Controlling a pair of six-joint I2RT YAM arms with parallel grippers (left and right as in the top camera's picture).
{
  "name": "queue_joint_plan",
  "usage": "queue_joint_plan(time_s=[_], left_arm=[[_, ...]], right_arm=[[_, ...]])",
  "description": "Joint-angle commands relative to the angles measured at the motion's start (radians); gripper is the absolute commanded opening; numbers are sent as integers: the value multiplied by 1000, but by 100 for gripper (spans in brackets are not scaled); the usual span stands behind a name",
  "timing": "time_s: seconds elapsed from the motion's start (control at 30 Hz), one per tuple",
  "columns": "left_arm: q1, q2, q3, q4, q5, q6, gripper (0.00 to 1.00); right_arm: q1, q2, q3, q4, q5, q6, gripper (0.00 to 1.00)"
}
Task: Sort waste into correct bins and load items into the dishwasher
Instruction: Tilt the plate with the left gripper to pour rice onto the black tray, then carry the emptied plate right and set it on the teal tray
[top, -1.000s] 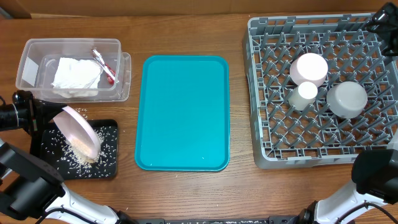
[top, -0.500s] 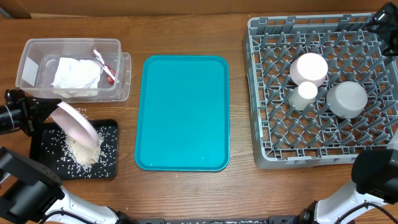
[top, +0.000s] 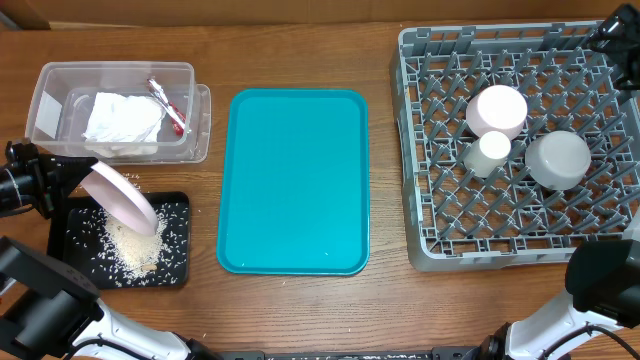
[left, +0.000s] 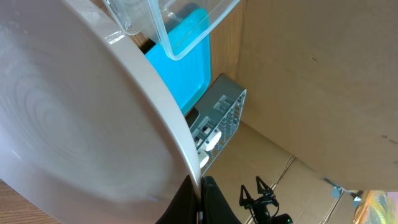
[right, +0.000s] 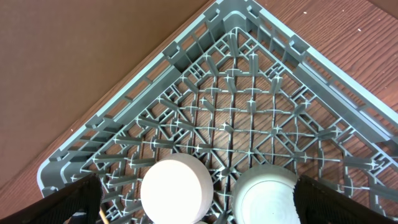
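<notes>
Overhead, I see the large round pale pinkish-white plate (top: 120, 197) tilted above the shallow black rectangular tray (top: 178, 272), which holds whitish rice-like crumbs (top: 130, 250). My left tool (left: 200, 205) is clamped on its rim; my right tool (right: 200, 208) hangs spread apart over the grey plastic dish rack (right: 249, 124).

No writing, label, brand or number can be read in any view. The small red-and-white wrapper (top: 166, 106) in the clear plastic rectangular tub (top: 60, 75) shows only colour patches, too small to tell as print. The large round pale pinkish-white plate (left: 62, 124), the large square grey plastic dish rack (right: 249, 118) and the large teal serving tray (top: 293, 180) show plain surfaces.
</notes>
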Motion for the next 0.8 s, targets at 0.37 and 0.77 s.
queue_joint_plan(time_s=[0.37, 0.77], left_arm=[[-217, -166, -17, -3, 25, -11, 4], [-753, -213, -17, 155, -139, -132, 4]], right_arm=[[-2, -5, 3, 5, -6, 5, 100], [-2, -5, 3, 5, -6, 5, 100]])
